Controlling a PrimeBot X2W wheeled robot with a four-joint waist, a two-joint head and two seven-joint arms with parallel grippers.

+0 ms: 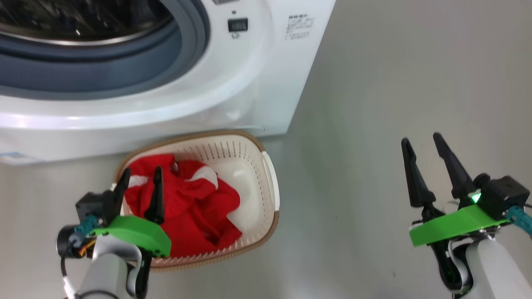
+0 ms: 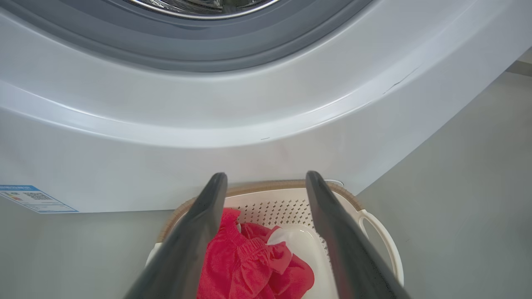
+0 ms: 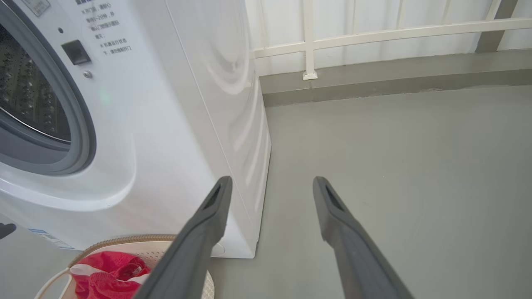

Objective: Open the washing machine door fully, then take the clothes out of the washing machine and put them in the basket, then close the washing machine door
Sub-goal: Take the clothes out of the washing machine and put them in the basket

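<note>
1. The clothes, red with a little white, lie heaped in the basket. It stands on the floor close against the washing machine, below the drum opening.
2. The left jaws are spread wide and hold nothing. Their fingers hang just above the heap and point toward the machine.
3. The right jaws are equally wide and empty, fingers over bare floor, well apart from the basket.
4. The visible part of the drum holds no clothes, so unloading looks done and closing the door remains. The opening lies up and ahead of the nearer left arm.
</note>
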